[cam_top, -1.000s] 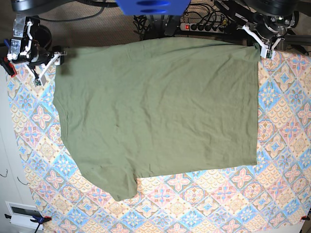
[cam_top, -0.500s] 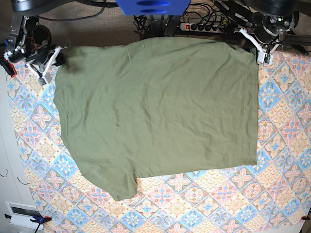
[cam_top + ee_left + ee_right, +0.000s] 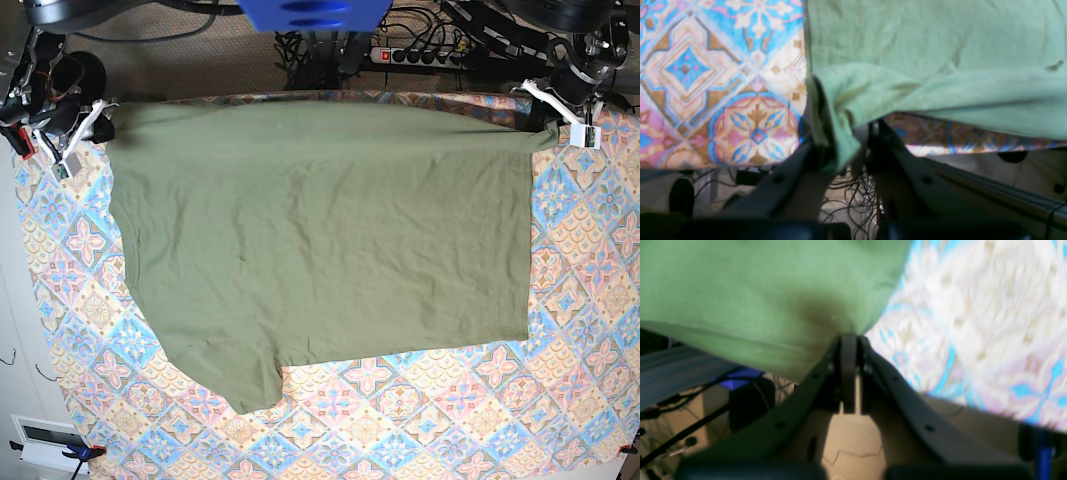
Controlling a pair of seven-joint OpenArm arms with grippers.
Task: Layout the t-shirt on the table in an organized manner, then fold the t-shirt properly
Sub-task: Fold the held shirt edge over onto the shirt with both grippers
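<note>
The olive-green t-shirt (image 3: 320,240) lies spread flat on the patterned table (image 3: 420,410), with one sleeve pointing to the near left. Its far edge is stretched taut between both grippers. My left gripper (image 3: 562,122) is shut on the far right corner; in the left wrist view a bunch of the t-shirt (image 3: 923,50) sits pinched in the gripper (image 3: 840,146) above the table (image 3: 706,83). My right gripper (image 3: 95,118) is shut on the far left corner. In the right wrist view the gripper (image 3: 848,340) is closed on the t-shirt's edge, above the table (image 3: 973,323).
Behind the table's far edge lie a power strip and tangled cables (image 3: 420,55) and a blue part (image 3: 310,12). A white box (image 3: 45,440) stands off the near left corner. Bare cloth shows along the right side and front of the table.
My right gripper has shut on the far left corner. Both grippers have moved outward, pulling the shirt's far edge straight and taut, and a strip of table now shows behind it.
</note>
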